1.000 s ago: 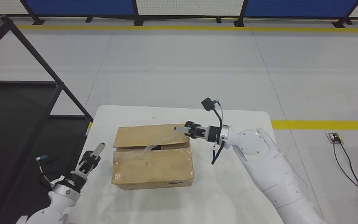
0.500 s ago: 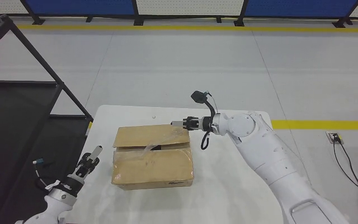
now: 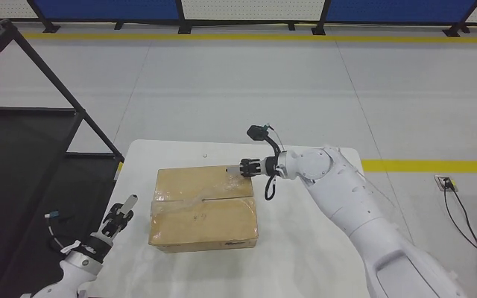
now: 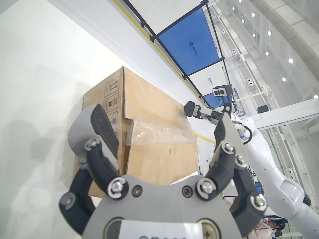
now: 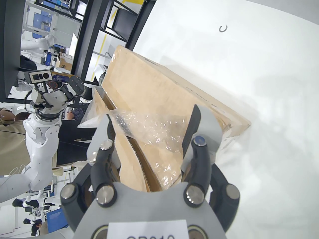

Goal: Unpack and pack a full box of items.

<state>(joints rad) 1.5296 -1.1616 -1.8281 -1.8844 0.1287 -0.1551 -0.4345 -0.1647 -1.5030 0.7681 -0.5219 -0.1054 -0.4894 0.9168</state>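
**Operator:** Box position?
**Manual:** Box sits at centre of table.
**Operator:** Tool states?
**Manual:** Right tool is released, astride loose clear tape at the box's 1 o'clock corner. Left tool is released at 8 o'clock. Black rack stands at 10 o'clock.

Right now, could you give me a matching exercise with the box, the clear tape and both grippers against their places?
Things:
1 cardboard box
2 clear tape
3 left gripper
4 right gripper

Places:
A at a corner of the box top, open
B crinkled, lying on the box top
C standing on the white table
D near the table's edge, apart from the box, open

Pairs: 1-C, 2-B, 3-D, 4-A
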